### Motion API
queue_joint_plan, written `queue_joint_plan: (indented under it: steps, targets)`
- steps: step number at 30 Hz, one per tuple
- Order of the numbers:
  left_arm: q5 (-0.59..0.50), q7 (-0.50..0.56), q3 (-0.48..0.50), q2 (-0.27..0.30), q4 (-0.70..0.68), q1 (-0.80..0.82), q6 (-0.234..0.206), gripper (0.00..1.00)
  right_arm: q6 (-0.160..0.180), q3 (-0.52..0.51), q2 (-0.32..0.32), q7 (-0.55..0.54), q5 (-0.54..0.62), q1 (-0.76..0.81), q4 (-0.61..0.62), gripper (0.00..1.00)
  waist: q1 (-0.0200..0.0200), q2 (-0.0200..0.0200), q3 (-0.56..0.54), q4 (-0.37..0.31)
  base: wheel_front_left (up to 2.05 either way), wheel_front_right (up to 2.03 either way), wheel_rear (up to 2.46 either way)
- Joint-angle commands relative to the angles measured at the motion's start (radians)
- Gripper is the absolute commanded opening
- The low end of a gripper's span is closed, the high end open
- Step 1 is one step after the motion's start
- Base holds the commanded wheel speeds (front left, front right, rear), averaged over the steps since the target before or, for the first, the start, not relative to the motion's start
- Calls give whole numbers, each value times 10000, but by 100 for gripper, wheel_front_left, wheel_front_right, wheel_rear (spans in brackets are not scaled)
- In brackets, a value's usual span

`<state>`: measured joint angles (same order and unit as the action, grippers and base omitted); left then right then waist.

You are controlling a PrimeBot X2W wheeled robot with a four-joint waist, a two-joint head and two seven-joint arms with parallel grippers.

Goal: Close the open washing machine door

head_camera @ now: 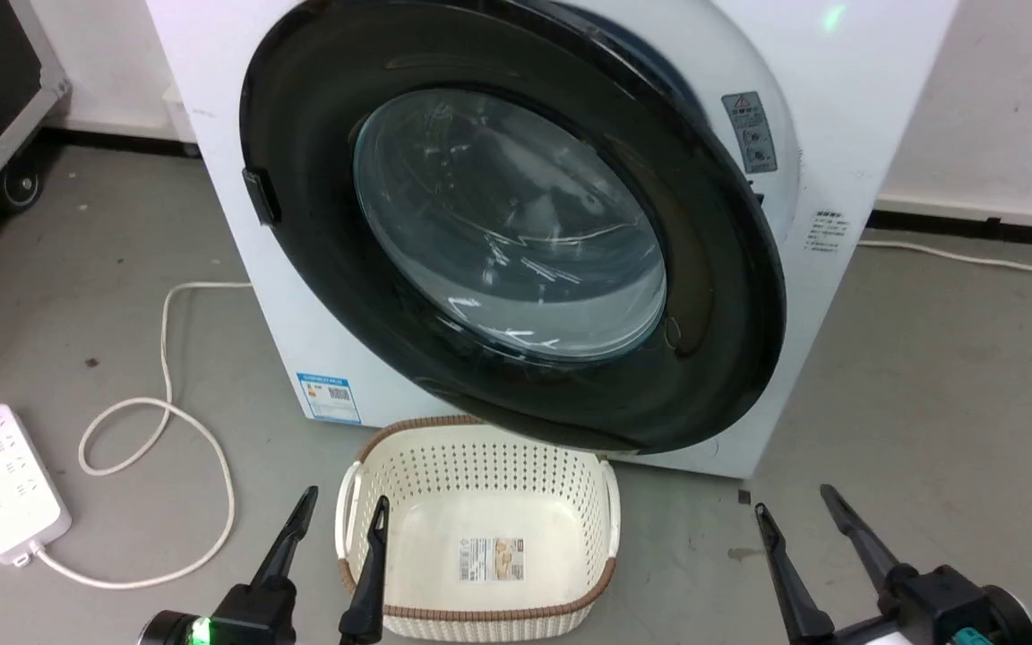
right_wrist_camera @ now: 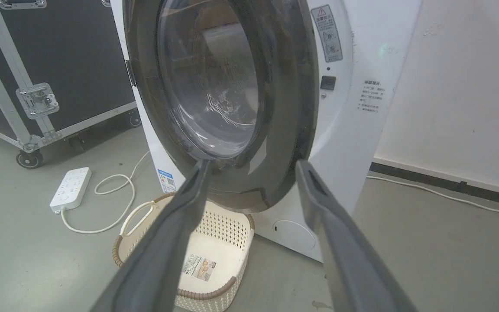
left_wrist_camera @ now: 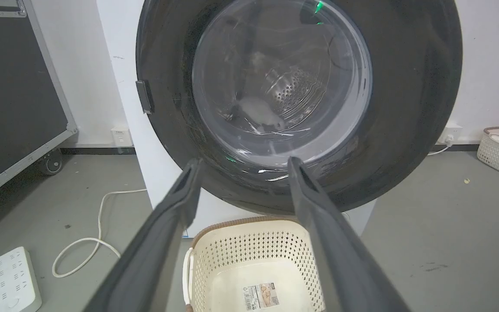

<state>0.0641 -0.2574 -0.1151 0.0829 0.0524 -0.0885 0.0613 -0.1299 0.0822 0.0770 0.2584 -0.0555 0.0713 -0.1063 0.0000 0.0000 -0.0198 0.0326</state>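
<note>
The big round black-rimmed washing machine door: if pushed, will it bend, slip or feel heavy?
The large round glossy black-rimmed door looks rigid, so it would probably swing as one piece, not flex. Its shiny rim may be slippery for a fingertip push. The bulging clear glass window suggests it is fairly heavy for its size.

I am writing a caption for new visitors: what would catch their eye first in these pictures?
The round washing machine door, a glossy black rim around a bulging glass window, dominates the upper middle of the head view, standing slightly ajar from the white washing machine. On the floor below it sits a cream perforated basket, and the open left fingers and right fingers rise from the bottom edge.
</note>
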Motion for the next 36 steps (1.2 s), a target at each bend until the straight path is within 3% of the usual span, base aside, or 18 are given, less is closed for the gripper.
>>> queue_joint_plan:
  steps: [1, 2, 4, 6, 11, 12, 13, 14, 15, 16, 21, 27, 36]
  targets:
    - [-8, -43, 31, -37, 19, 54, 7, 100, -8, 105, 1, 34, -63, 11, -25, 16, 0, 0, 130, 35, 0, 0, 0]
    - [-3, -43, 38, -57, 35, 88, 12, 100, -8, 202, 65, 34, -101, -61, -9, 0, 0, 0, 210, 56, 0, 0, 0]
    - [-10, -43, 32, -94, 38, 205, 20, 100, -8, 431, 262, 34, -216, -315, 46, 0, 0, 0, 494, 105, 0, 0, 0]
    - [-51, -43, -55, -175, 3, 639, -40, 100, -8, 1048, 988, 34, -501, -1314, 114, 0, 0, 0, 1339, 322, 0, 0, 0]
    - [0, -43, -202, -251, -14, 1105, -176, 100, -8, 1703, 1881, -143, -1164, -2761, -45, 0, 0, 0, 2169, 614, 0, 0, 0]
    - [-4, -43, -305, -274, 6, 1320, -224, 100, -8, 2016, 2384, -362, -1594, -3548, -178, 0, 0, 0, 2537, 764, 0, 0, 0]
    - [-4, -43, -305, -274, 6, 1320, -224, 100, -8, 2016, 2384, -362, -1594, -3548, -178, 0, 0, 0, 2537, 764, 0, 0, 0]
    - [-13, -43, -415, -290, 4, 1525, -280, 100, -8, 2242, 2914, -603, -2041, -4320, -402, 0, 0, 0, 2863, 909, 0, 0, 0]
    - [-13, -43, -415, -290, 4, 1525, -280, 100, -8, 2242, 2914, -603, -2041, -4320, -402, 0, 0, 0, 2863, 909, 0, 0, 0]
    - [6, -43, -567, -306, -16, 1812, -367, 100, -8, 2433, 3583, -933, -2769, -5339, -817, 0, 0, 0, 3302, 1125, 0, 0, 0]
    - [102, -43, -810, -320, -57, 2186, -555, 100, -8, 2609, 4448, -1292, -3726, -6741, -1602, 0, 0, 0, 3820, 1431, 0, 0, 0]
    - [338, -43, -1115, -324, -90, 2471, -791, 100, -8, 2379, 4874, -1459, -4296, -8033, -2734, 0, 0, 0, 4192, 1691, 0, 0, 0]
    - [464, -43, -1218, -326, -43, 2532, -983, 100, -8, 1835, 4601, -1385, -4516, -9200, -4539, 0, 0, 0, 4097, 1730, 0, 0, 0]
